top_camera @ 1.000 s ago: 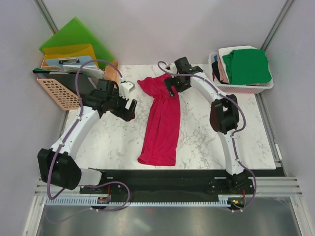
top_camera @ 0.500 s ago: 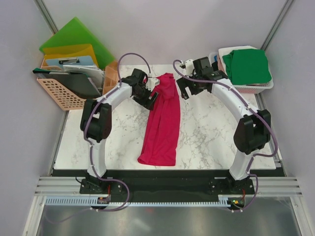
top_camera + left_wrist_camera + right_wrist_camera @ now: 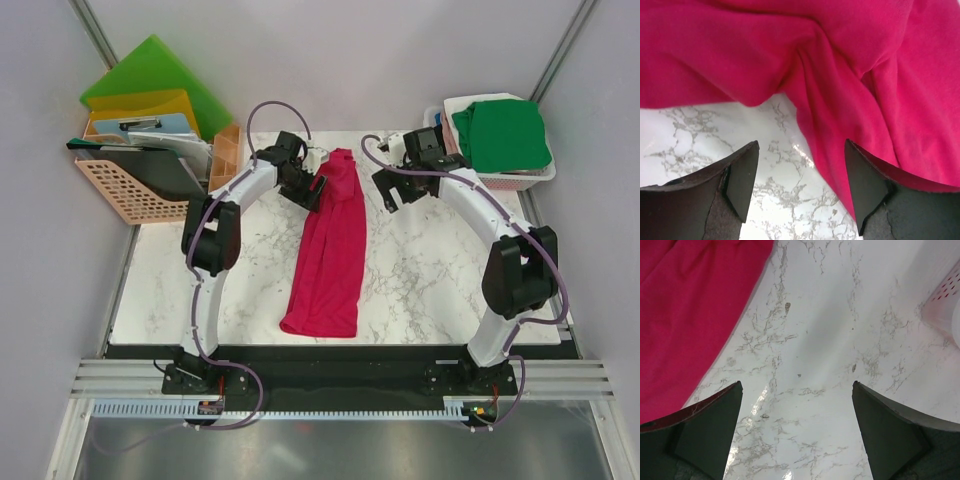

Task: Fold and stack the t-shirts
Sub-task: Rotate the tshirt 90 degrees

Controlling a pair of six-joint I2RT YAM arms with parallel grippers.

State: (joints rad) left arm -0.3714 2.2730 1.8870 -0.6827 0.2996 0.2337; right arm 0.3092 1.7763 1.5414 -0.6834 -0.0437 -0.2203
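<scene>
A crimson-pink t-shirt [image 3: 330,245] lies folded into a long narrow strip down the middle of the marble table [image 3: 430,290]. My left gripper [image 3: 317,187] is at the strip's upper left edge, jaws open. In the left wrist view the shirt [image 3: 840,60] fills the top, and its edge runs down between the open left gripper [image 3: 802,172] jaws, against the right finger [image 3: 865,187]. My right gripper [image 3: 391,193] hangs open over bare marble, just right of the shirt's top. In the right wrist view the right gripper [image 3: 797,412] holds nothing, with the shirt [image 3: 685,315] to its left.
A white basket [image 3: 500,180] at the back right holds a folded green t-shirt [image 3: 500,135] on top of white, pink and black ones. Green [image 3: 150,70] and yellow [image 3: 135,103] folders and an orange mesh tray [image 3: 118,190] crowd the back left corner.
The left arm has swung in from the table's left to the shirt's upper left edge, its jaws narrowing a little. The right gripper has drawn away rightward. The shirt's top is now narrower.
</scene>
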